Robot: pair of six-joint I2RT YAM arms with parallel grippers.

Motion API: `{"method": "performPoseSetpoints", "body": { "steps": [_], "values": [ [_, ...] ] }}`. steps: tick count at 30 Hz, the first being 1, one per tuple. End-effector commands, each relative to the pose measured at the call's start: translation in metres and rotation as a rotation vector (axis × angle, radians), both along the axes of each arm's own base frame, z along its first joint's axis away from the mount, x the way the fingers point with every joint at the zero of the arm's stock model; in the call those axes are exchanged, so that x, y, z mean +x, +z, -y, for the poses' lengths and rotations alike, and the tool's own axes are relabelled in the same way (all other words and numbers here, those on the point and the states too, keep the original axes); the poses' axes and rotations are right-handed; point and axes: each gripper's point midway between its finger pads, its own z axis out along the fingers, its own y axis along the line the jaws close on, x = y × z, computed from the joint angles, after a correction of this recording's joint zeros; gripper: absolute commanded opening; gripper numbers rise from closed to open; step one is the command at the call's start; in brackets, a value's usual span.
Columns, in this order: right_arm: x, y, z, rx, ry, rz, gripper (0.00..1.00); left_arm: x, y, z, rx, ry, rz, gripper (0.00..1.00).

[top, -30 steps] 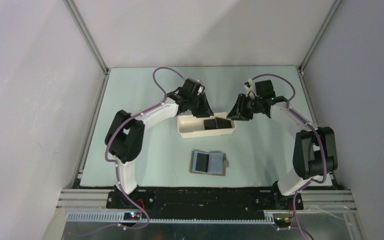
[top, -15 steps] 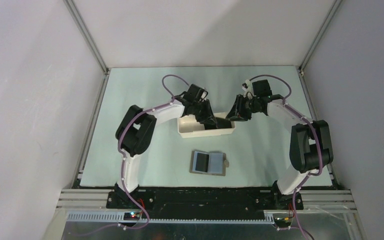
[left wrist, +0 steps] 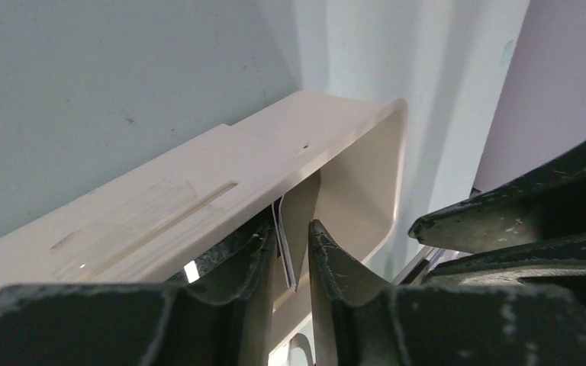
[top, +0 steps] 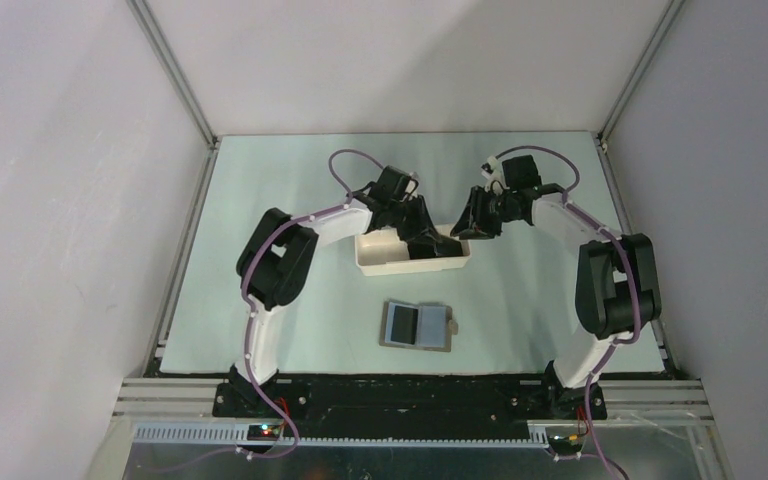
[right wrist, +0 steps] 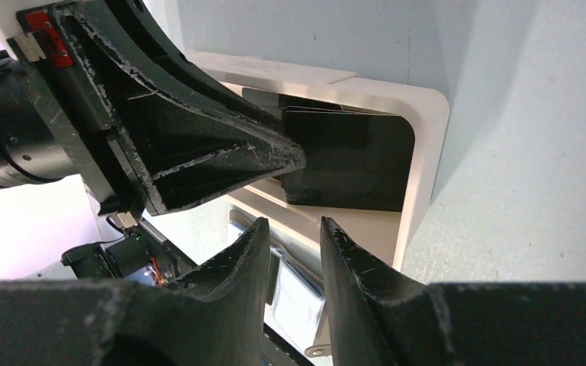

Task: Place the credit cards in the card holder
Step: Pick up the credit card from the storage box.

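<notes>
Several dark credit cards [right wrist: 359, 160] stand on edge in the right end of the white tray [top: 380, 262]. My left gripper [top: 432, 245] reaches down into that end of the tray. In the left wrist view its jaws [left wrist: 294, 244] stand narrowly apart, with a thin card edge [left wrist: 283, 245] between them, against the left finger. My right gripper [top: 463, 228] hovers over the tray's right end, slightly open and empty [right wrist: 294, 236]. The grey card holder [top: 416, 325] lies open on the table in front of the tray, showing light blue pockets [right wrist: 297, 297].
The tray's cream wall [left wrist: 198, 183] crosses the left wrist view. The left gripper's black finger [right wrist: 198, 152] crosses in front of the cards in the right wrist view. Grey enclosure walls stand on both sides and at the back.
My left arm has swung right along the tray, bringing its gripper down over the cards at the right end. My right gripper has shifted only slightly.
</notes>
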Motion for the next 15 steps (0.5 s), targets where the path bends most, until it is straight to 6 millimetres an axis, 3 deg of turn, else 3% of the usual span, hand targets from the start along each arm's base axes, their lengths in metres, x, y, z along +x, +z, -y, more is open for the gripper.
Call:
{"method": "performPoseSetpoints", "body": {
  "steps": [1, 3, 5, 15],
  "values": [
    [0.008, 0.007, -0.001, -0.007, 0.022, 0.027, 0.36, 0.01, 0.034, 0.015, -0.089, -0.016, 0.07, 0.33],
    [0.008, 0.007, -0.002, -0.007, 0.03, 0.028, 0.38, 0.01, 0.033, 0.008, -0.073, 0.009, 0.074, 0.44],
    [0.009, 0.005, -0.004, -0.03, 0.042, 0.028, 0.43, 0.011, 0.033, -0.001, -0.046, 0.04, 0.092, 0.48],
    [0.007, -0.023, -0.026, -0.196, 0.126, 0.005, 0.45, 0.012, 0.039, -0.054, 0.077, 0.204, 0.18, 0.42]
  ]
}}
